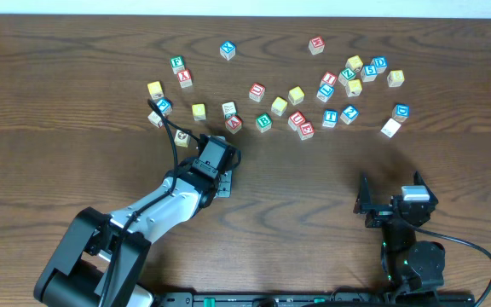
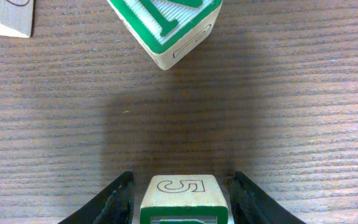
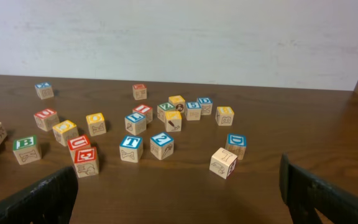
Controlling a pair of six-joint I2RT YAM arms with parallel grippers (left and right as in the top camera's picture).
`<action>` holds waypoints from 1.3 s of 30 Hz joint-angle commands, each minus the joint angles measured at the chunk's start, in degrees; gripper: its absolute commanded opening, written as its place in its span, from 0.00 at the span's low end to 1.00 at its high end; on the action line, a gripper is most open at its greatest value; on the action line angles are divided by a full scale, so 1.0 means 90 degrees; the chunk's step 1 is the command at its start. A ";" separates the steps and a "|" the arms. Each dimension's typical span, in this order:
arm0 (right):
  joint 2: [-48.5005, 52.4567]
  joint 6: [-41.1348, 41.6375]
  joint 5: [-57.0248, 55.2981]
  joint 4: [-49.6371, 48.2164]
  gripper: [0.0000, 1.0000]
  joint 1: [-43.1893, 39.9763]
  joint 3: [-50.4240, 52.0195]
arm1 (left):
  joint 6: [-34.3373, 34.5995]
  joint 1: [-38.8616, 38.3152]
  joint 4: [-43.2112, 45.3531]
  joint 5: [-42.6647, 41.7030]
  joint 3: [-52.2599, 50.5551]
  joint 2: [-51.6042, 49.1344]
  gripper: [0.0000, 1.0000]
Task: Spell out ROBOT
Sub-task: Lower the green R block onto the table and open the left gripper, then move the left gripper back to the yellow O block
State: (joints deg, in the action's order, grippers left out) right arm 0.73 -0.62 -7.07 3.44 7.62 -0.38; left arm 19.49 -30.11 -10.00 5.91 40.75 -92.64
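Note:
Several wooden letter blocks lie scattered across the far half of the table (image 1: 314, 179). My left gripper (image 1: 216, 149) sits just short of them, and in the left wrist view its jaws (image 2: 182, 182) are opening around a green-edged block (image 2: 180, 198) with an outlined 5 on its side. Another green-lettered block (image 2: 166, 28) lies straight ahead of it. My right gripper (image 1: 395, 209) is open and empty at the near right, its fingers (image 3: 179, 199) wide apart. The right wrist view shows a blue T block (image 3: 131, 148), a red E block (image 3: 86, 160) and a green B block (image 3: 26, 149).
A plain-sided block (image 2: 5, 17) lies ahead and to the left of my left jaws. A pale block (image 3: 223, 162) is the nearest one ahead of my right gripper. A white wall (image 3: 179, 37) stands behind the table.

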 commanded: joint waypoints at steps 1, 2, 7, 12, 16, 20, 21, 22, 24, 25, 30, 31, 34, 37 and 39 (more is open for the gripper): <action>-0.0007 0.0063 0.0015 0.0022 0.99 -0.0049 0.0007 | 0.0005 0.0002 -0.0041 0.0019 -0.0032 -0.0012 0.49; -0.0007 0.0063 0.0015 0.0022 0.99 -0.0051 0.0007 | 0.0002 0.0002 -0.0039 0.0019 -0.0029 0.0041 0.49; -0.0007 0.0063 0.0015 0.0022 0.99 -0.0051 0.0007 | -0.0070 0.0002 -0.0044 0.0017 -0.0024 0.0520 0.51; -0.0007 0.0063 0.0015 0.0022 0.99 -0.0051 0.0007 | -0.0257 0.0002 -0.0216 0.0017 -0.0015 0.1234 0.61; -0.0007 0.0063 0.0015 0.0022 0.99 -0.0051 0.0007 | -0.0260 0.0002 -0.0517 0.0017 -0.0015 0.1962 0.61; -0.0007 0.0063 0.0015 0.0022 0.99 -0.0051 0.0007 | -0.0367 0.0002 -0.0782 0.0010 -0.0015 0.2747 0.62; -0.0002 0.0063 0.0015 0.0024 0.99 -0.0051 0.0007 | -0.0452 0.0002 -0.0867 0.0010 -0.0015 0.2970 0.63; -0.0002 0.0063 0.0015 0.0024 0.99 -0.0051 0.0007 | -0.0522 0.0002 -0.0962 0.0012 -0.0015 0.3184 0.63; -0.0002 0.0063 0.0015 0.0022 0.99 -0.0051 0.0007 | -0.0617 0.0002 -0.1151 0.0015 -0.0015 0.3580 0.66; -0.0002 0.0063 0.0015 0.0024 0.99 -0.0051 0.0007 | -0.0665 0.0002 -0.1246 0.0015 -0.0015 0.3779 0.69; -0.0002 0.0063 0.0015 0.0024 0.99 -0.0051 0.0007 | -0.0782 0.0002 -0.1666 0.0017 -0.0015 0.4449 0.76; -0.0002 0.0063 0.0015 0.0022 0.99 -0.0051 0.0007 | -0.0782 0.0002 -0.1710 0.0017 -0.0015 0.4498 0.77; -0.0002 0.0063 0.0015 0.0022 0.99 -0.0051 0.0007 | -0.0780 0.0002 -0.1744 0.0015 -0.0015 0.4524 0.82; -0.0002 0.0063 0.0015 0.0022 0.99 -0.0051 0.0007 | -0.0777 0.0005 -0.1739 0.0017 0.0024 0.4418 0.85; -0.0002 0.0063 0.0015 0.0022 0.99 -0.0051 0.0007 | -0.0777 0.0005 -0.1715 0.0017 0.0119 0.4279 0.88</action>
State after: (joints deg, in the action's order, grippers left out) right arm 0.73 -0.62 -7.07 3.44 7.62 -0.38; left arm 13.19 -30.11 -25.50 5.96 40.73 -52.69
